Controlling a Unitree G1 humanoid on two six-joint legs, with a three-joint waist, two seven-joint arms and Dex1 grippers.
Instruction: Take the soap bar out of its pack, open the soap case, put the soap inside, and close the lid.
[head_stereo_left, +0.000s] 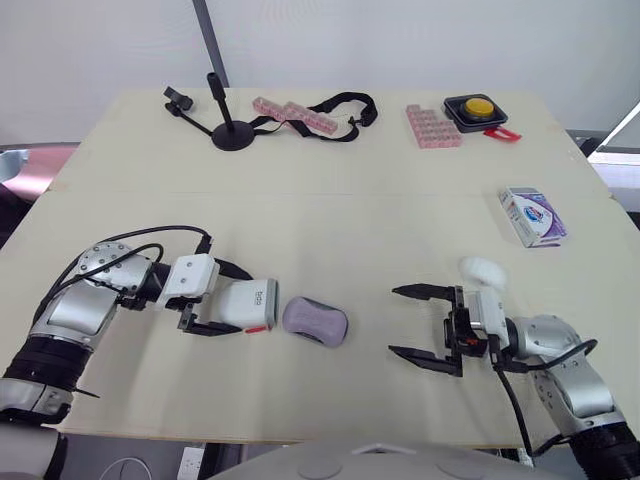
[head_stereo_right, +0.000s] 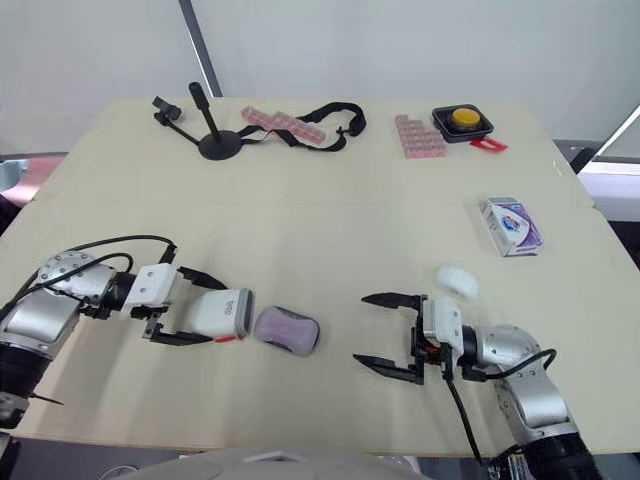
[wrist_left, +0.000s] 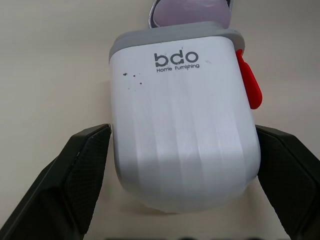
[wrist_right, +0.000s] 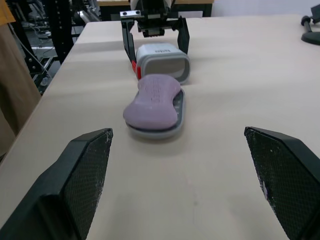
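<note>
The left tool (head_stereo_left: 236, 304) clasped the soap case's white cover (wrist_left: 184, 125) by its sides. The cover was ribbed, rigid plastic, likely light and slick. Just beside its open end, the lilac soap (head_stereo_left: 315, 320) lay on the case's grey tray (wrist_right: 182, 108), waxy-looking and best pinched across its narrow waist. The right tool (head_stereo_left: 392, 320) gaped wide, empty, over the counter (head_stereo_left: 330, 200). The pack (head_stereo_left: 532, 216) lay well apart.

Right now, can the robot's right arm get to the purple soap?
Probably yes. The right gripper is open and points at the purple soap across bare table, with nothing between them. The left gripper holds the white case on the soap's other side, out of the way.
</note>
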